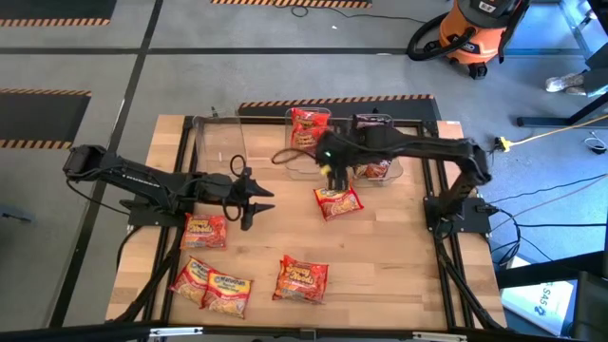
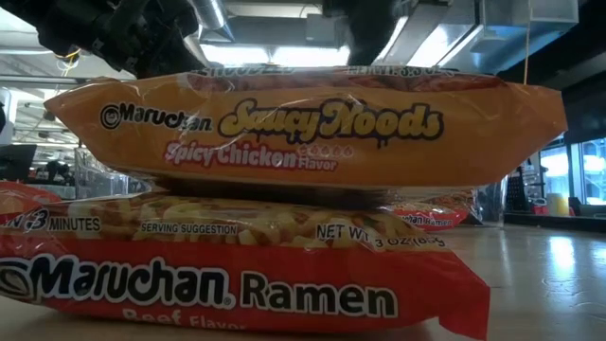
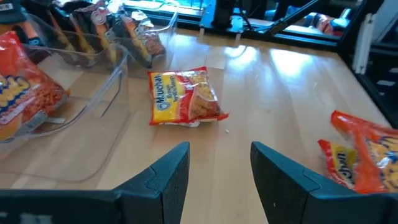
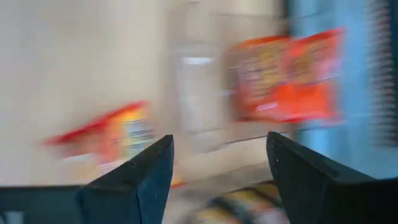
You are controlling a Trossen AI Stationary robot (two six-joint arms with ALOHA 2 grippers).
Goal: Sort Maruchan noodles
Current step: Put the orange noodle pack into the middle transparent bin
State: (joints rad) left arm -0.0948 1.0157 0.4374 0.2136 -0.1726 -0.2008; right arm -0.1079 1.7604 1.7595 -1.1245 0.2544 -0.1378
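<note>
Several Maruchan packets lie flat on the wooden table. One yellow-red packet (image 1: 337, 201) (image 3: 185, 98) lies mid-table, just ahead of my left gripper (image 1: 261, 199) (image 3: 219, 149), which is open and hovers to its left. My right gripper (image 1: 334, 176) (image 4: 219, 143) is open above that packet's far side, near the bins; its wrist view is blurred. Two red packets stand in the middle clear bin, and dark packets (image 1: 372, 169) sit in the right bin. In the low view an orange Saucy Noods packet (image 2: 312, 128) lies on a red beef packet (image 2: 227, 279).
Three clear bins (image 1: 218, 142) stand in a row along the far edge. More packets lie near the left arm (image 1: 203, 231), at the near left corner (image 1: 211, 285) and near the middle of the near edge (image 1: 302, 280). Bare wood shows on the table's right half.
</note>
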